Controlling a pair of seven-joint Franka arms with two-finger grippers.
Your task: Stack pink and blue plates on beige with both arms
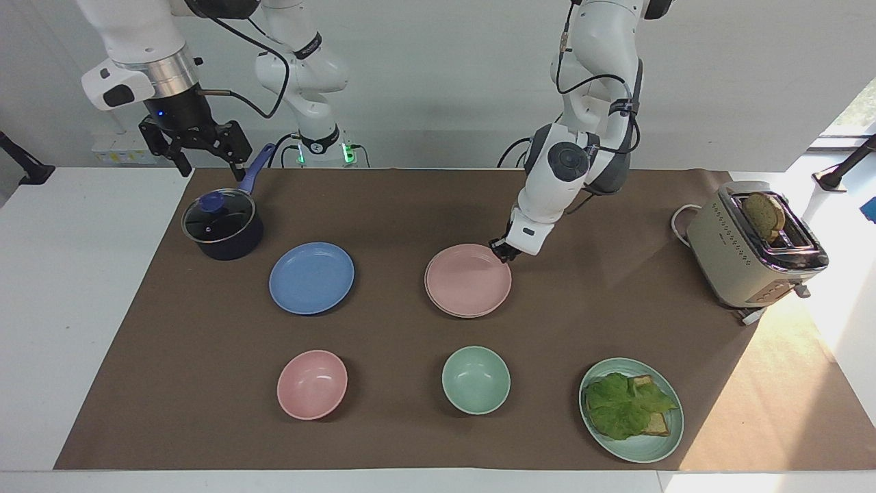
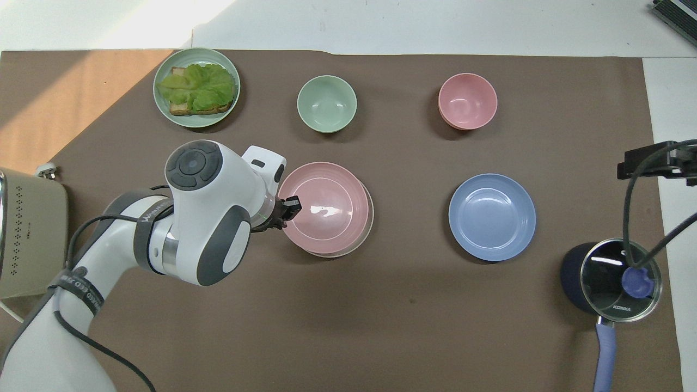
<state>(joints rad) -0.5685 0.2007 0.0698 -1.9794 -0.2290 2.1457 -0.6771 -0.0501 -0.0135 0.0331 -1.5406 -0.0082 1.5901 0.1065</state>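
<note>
Pink plate (image 1: 468,279) seated on beige plate (image 2: 368,228) mid-counter, slightly offset. My left gripper (image 1: 504,250) at pink rim, nearer robots; grip state: cannot tell. Blue plate (image 1: 311,277) lies toward right arm's end, unstacked. My right gripper (image 1: 198,147) waits over saucepan (image 1: 222,224), fingers spread, empty.

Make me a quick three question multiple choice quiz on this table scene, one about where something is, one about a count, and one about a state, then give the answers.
1. Where is the pink plate?
A. on the beige plate
B. beside the toaster
C. in the pot

2. How many bowls are on the table?
A. one
B. two
C. four

3. What does the toaster hold?
A. nothing
B. lettuce
C. a slice of bread

Answers: 1 A, only a beige rim shows under it, by the left gripper. 2 B, a pink bowl and a green bowl. 3 C, a slice sticks up from a slot.
</note>
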